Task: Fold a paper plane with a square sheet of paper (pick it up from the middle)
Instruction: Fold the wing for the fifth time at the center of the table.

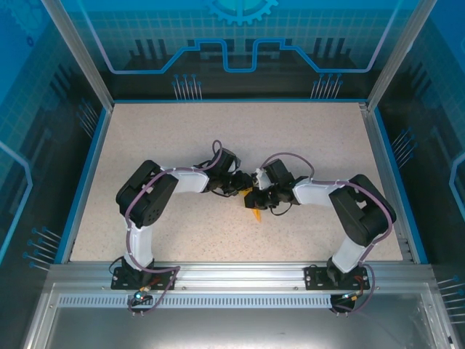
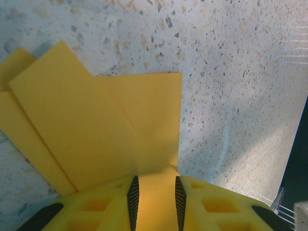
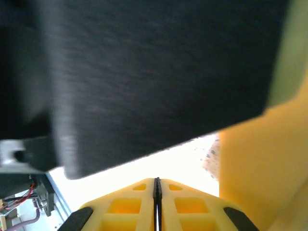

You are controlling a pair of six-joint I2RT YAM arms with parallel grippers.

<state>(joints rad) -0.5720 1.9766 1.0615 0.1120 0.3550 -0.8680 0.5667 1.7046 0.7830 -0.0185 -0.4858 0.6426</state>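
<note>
The two arms reach in from the left and the right and meet in the middle of the desk (image 1: 182, 131). The paper (image 1: 256, 212) lies there, just near of where the tools meet, and a small orange bit of it peeks out from under them. From the left wrist, the paper (image 2: 96, 130) looks big and yellow on the speckled desk (image 2: 231, 72). It is folded. One big flap lies tilted on the left, with more layers sticking out under it. Another flap on the right has a slanted crease and a straight right edge. The left tool (image 2: 156, 180) is at the far left part of the paper. Its two yellow fingers (image 2: 96, 211) stand a little apart, and yellow paper shows in the gap between the black pads (image 2: 133, 197). I cannot tell if the fingers pinch the paper or just sit on it. From above, the left tool (image 1: 242, 186) and the right tool (image 1: 261, 198) are very close together. The right tool (image 3: 156, 182) is closed, with just a thin dark line between its fingers. I cannot see anything held in it. The paper (image 3: 264, 163) is on its right side, and a big blurry dark shape (image 3: 144, 72) hangs close over it.
</note>
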